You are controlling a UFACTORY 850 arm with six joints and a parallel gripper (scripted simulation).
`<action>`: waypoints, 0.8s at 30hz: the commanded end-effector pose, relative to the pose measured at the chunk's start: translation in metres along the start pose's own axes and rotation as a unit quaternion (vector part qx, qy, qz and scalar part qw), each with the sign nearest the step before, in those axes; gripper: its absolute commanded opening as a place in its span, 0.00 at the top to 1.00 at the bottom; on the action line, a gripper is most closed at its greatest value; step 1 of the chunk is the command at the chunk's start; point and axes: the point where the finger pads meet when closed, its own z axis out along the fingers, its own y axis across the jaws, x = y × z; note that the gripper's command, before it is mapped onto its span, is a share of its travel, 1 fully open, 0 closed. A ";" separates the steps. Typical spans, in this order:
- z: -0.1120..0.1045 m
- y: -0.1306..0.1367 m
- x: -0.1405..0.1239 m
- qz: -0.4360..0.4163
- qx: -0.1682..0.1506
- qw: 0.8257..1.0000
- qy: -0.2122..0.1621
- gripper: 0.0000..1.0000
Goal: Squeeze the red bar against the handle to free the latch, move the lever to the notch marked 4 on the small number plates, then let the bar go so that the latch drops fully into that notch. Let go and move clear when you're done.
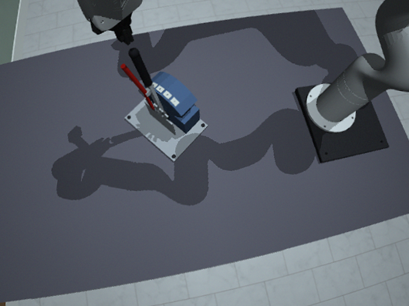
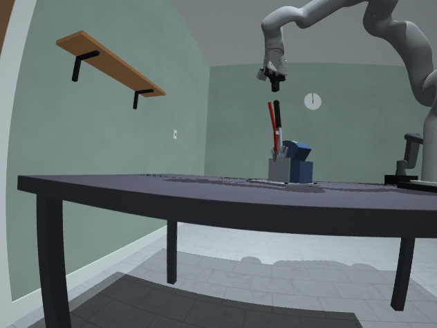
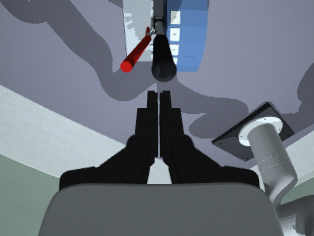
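The lever stand is a blue housing [image 1: 175,101] on a grey baseplate [image 1: 164,129] with small white number plates [image 1: 167,94] along its top. A black handle [image 1: 139,66] rises from it, with the red bar [image 1: 137,84] angled away beside it, apart from the handle. My gripper [image 1: 124,37] hangs just above the handle's top, shut on nothing, and touches neither handle nor bar. In the side view the gripper [image 2: 275,87] is a short gap above the handle [image 2: 277,116] and red bar [image 2: 272,123]. In the wrist view the shut fingers point at the handle tip [image 3: 162,64]; the red bar [image 3: 136,56] lies to its left.
The arm's base [image 1: 339,117] stands on a black plate at the table's right. A wooden shelf [image 2: 106,61] and a wall clock [image 2: 312,101] are on the walls, far from the stand.
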 end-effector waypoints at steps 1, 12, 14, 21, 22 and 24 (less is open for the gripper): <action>-0.001 0.000 0.000 0.000 0.001 1.000 0.001 1.00; -0.001 0.000 0.000 0.000 0.001 1.000 0.001 1.00; -0.001 0.000 0.000 0.000 0.001 1.000 0.001 1.00; -0.001 0.000 0.000 0.000 0.001 1.000 0.001 0.01; -0.001 0.000 0.000 0.000 0.001 1.000 0.001 0.01; -0.001 0.000 0.000 0.000 0.001 1.000 0.001 0.01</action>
